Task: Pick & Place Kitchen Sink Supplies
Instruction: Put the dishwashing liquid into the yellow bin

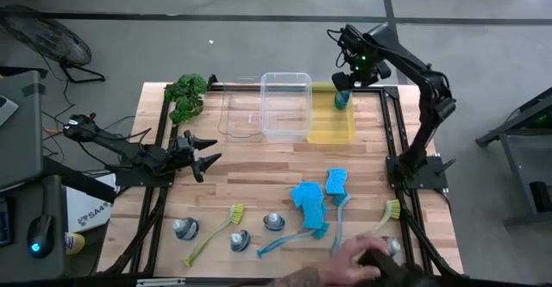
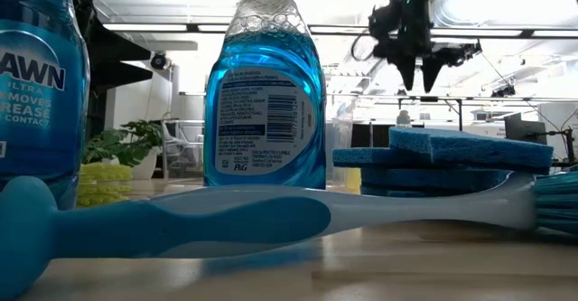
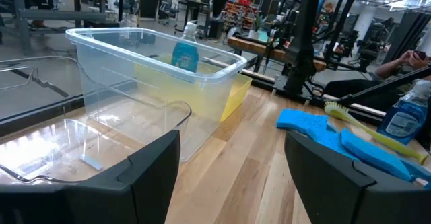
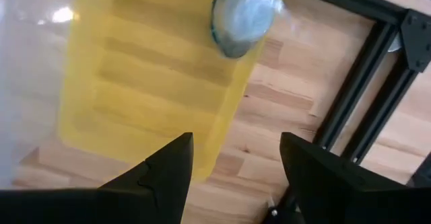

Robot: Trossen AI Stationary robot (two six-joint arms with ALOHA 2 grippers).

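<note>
- Right gripper (image 1: 343, 78) is up above the yellow bin (image 1: 331, 125) at the table's far edge, jaws spread and empty, so we've got nothing pinched.
- Bottle (image 1: 341, 98) stands inside that bin by its far wall.
- Left gripper (image 1: 207, 159) waits near the left edge, also spread.
- Risk, we'd guess: pulling back low could clip the bottle and tip it.
- Bottle's long axis is vertical, cap up.

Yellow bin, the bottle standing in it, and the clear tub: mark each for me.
yellow bin (image 1: 332, 130), high view, on its bare floor.
bottle (image 1: 341, 98), high view, on its top, at the bin's far end.
clear tub (image 1: 285, 134), high view, on its near rim.
</note>
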